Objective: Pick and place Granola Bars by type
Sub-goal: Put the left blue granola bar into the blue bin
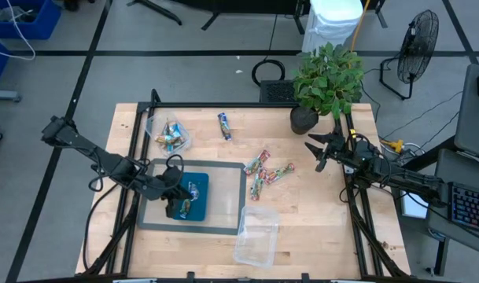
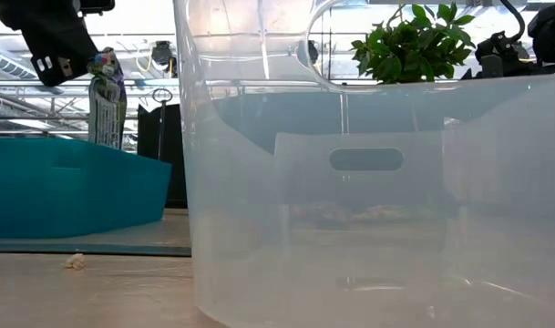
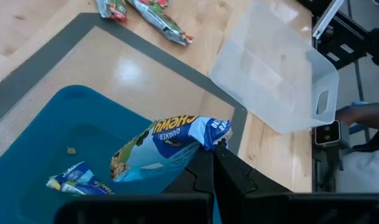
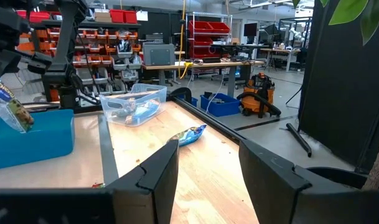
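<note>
Left gripper (image 3: 213,163) is clamped shut on one end of a blue bar (image 3: 167,144), hanging over the teal tray (image 1: 198,182); the bar's long axis runs straight out from the fingertips, and in the low view it hangs nearly upright above the tray wall. The drop target is directly below, so I'd judge the next move is just lower and release; one blue bar (image 3: 77,177) already lies on the tray floor. Left arm is the nearer one for anything in the tray. Right gripper (image 1: 319,151) sits at the desk's 2 o'clock edge by the plant (image 1: 327,77), jaws standing apart, holding nothing. Red-green bars (image 1: 267,169) are loose mid-desk, about 9 o'clock from the right gripper, long axes mixed. A lone blue bar (image 1: 224,126) lies at 12 o'clock of the tray. Far tub (image 1: 167,132) at 11 o'clock holds a few bars; near tub (image 1: 256,236) at 6 o'clock looks empty. Wrappers are crinkled glossy foil, thin and floppy; tubs are clear, rigid plastic with handle slots; tray is matte and box-shaped on a grey mat (image 1: 223,200); desk (image 1: 302,228) is pale wood planks.
</note>
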Motion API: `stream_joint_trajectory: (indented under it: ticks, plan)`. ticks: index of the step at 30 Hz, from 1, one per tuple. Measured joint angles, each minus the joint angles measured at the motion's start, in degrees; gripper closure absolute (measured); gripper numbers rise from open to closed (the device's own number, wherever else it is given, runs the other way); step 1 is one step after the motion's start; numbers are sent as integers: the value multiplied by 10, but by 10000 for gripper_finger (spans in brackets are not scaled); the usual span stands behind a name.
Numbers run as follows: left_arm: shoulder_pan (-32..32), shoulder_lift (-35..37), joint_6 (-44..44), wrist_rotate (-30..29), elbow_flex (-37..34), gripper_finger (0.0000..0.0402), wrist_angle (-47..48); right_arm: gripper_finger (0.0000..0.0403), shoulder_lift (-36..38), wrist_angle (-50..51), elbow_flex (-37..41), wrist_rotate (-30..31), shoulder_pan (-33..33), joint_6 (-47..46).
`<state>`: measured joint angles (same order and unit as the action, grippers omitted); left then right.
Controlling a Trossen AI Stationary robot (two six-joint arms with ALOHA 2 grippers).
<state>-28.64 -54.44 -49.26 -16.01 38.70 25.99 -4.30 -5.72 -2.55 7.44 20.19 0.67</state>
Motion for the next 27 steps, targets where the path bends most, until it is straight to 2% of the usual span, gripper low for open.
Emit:
stream_joint_trajectory:
  ticks: [9,14,20,27]
  plan:
    - [0,0,9,0,0,397,-2,243,0,0,0,0,0,0]
    - [0,0,12,-1,0,379,-2,243,0,0,0,0,0,0]
    - [0,0,31,-3,0,397,-2,243,0,0,0,0,0,0]
    - [1,0,32,-5,0,386,-1,243,0,0,0,0,0,0]
